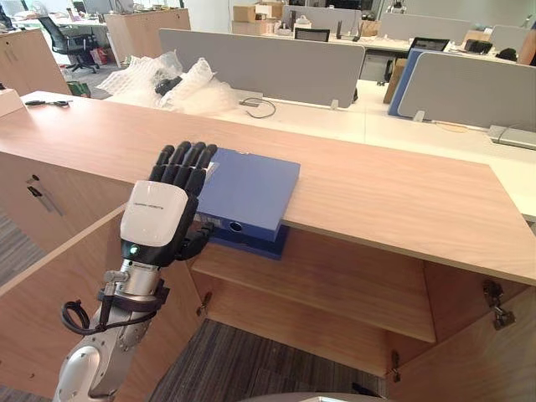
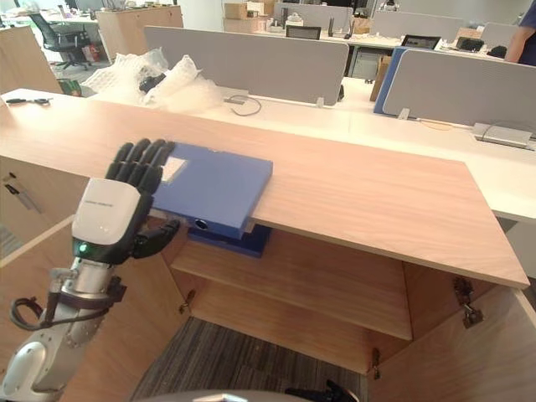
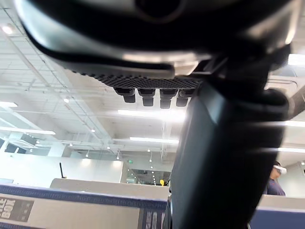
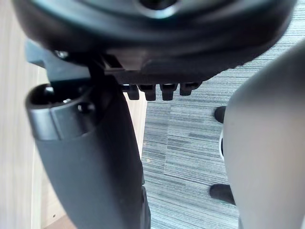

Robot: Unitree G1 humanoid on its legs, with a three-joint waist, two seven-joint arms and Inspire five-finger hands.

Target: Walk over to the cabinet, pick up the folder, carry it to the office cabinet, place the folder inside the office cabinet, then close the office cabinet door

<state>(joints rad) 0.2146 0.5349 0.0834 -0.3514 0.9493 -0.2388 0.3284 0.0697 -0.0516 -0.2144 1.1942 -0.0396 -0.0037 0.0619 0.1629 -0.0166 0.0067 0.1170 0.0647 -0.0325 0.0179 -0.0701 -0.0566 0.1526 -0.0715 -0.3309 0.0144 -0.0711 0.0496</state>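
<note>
Head views: my left hand is open over the flat blue rectangular folder, fingers above its smooth cover, where it overhangs the pale wood-grain cabinet top; right wrist view: my right hand hangs slack, empty, over ribbed grey carpet.

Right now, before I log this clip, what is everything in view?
folder: one, blue, flat on the cabinet top, overhanging its front edge
cabinet: one, light wood, doors open, one shelf inside
scissors: one pair, dark, far left on the cabinet top
bubble wrap: one heap, clear, on the white desk behind
cable: one, dark, beside the wrap
partition screens: several, grey, along the desks
office chair: one, black, far left
person: one, dark blue sleeve, far right
left hand: dark, open, fingers above the folder, holding nothing
right hand: dark, over grey carpet, holding nothing
</note>
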